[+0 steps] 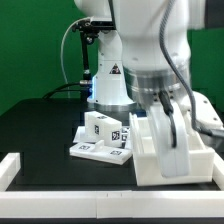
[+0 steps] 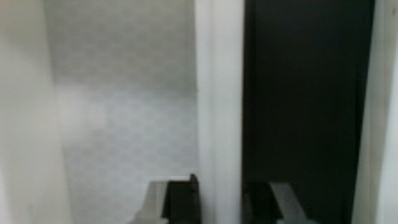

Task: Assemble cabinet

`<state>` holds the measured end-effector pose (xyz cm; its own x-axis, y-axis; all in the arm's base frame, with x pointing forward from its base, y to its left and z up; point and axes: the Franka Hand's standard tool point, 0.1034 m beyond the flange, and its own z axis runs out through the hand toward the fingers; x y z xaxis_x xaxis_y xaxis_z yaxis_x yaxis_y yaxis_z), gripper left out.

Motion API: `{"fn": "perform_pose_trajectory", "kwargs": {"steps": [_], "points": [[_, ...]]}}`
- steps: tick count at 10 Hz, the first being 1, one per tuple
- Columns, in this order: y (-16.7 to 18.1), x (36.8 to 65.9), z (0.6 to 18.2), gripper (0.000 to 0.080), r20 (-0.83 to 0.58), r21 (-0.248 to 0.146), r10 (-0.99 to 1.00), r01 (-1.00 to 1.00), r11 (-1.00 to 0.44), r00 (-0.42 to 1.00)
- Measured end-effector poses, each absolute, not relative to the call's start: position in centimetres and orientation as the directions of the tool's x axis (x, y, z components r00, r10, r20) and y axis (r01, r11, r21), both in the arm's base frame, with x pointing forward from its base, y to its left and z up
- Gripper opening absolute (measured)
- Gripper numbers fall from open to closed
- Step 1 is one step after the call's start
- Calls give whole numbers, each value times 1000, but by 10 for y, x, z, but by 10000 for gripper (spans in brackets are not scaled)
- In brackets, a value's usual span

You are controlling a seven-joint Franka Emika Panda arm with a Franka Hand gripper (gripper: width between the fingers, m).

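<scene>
On the black worktop (image 1: pixel 40 125), at the exterior view's right, the robot arm (image 1: pixel 150 40) reaches down into the open white box shell (image 1: pixel 165 160). Just beside the shell, toward the exterior view's left, lies the marker board (image 1: pixel 92 153), with two tagged blocks (image 1: pixel 105 128) at its far edge. Wrist view: jaws narrow, dark fingertips (image 2: pixel 175 200) either side of a white shell wall (image 2: pixel 217 100); clamped or not, cannot tell.

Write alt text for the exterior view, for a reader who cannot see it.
A white robot arm reaches down with its gripper into an open white cabinet shell on a black table. Beside the shell, toward the exterior view's left, lie small white tagged panels and blocks; the backdrop is green.
</scene>
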<state>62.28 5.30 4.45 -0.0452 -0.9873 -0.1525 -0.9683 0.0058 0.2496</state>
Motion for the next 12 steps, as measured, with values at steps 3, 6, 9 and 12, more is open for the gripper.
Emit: {"fn": "perform_pose_trajectory", "kwargs": {"steps": [3, 6, 9, 12], "points": [[61, 632, 45, 91, -137, 247, -989, -969, 17, -52], [61, 632, 45, 91, -137, 246, -989, -969, 16, -52], [63, 634, 46, 91, -86, 242, -996, -970, -12, -9], [64, 635, 46, 91, -20, 231, -1000, -973, -26, 22]]}}
